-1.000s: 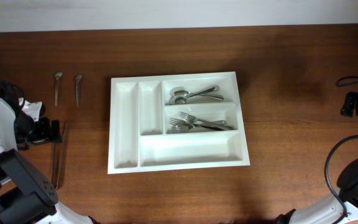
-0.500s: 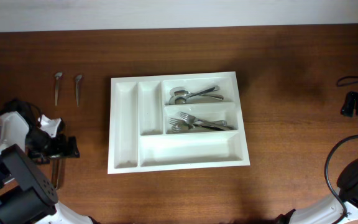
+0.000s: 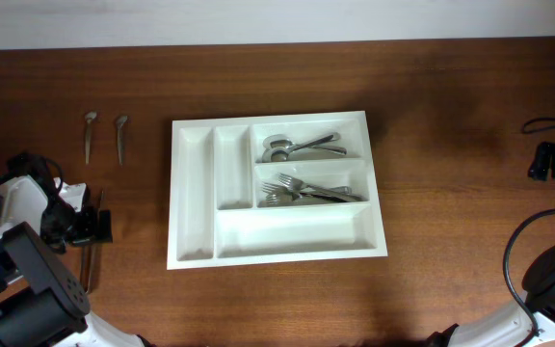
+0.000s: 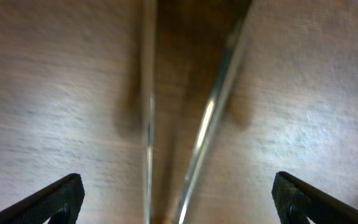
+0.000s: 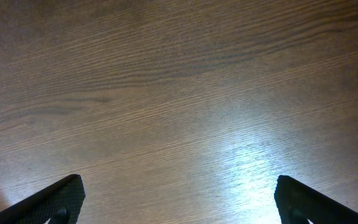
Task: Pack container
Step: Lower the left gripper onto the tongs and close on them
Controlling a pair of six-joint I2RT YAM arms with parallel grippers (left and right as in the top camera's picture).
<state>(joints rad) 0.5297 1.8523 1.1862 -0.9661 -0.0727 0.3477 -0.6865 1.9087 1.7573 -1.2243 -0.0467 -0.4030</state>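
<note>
The left end effector [image 4: 179,202] is spread wide and grips nothing; 2 slim, shiny metal utensil handles [image 4: 207,118] lie blurred between its fingertips on the wood-grain tabletop [image 5: 166,93]. The right end effector [image 5: 179,199] gapes equally wide over bare wood. The container [image 3: 292,229], smooth white plastic with 5 compartments, sits mid-tabletop and holds steel spoons [image 3: 297,146] and forks [image 3: 306,190].

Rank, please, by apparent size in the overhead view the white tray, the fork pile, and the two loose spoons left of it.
1. white tray
2. fork pile
3. far-left spoon and nearer spoon: they look alike, so tied.
</note>
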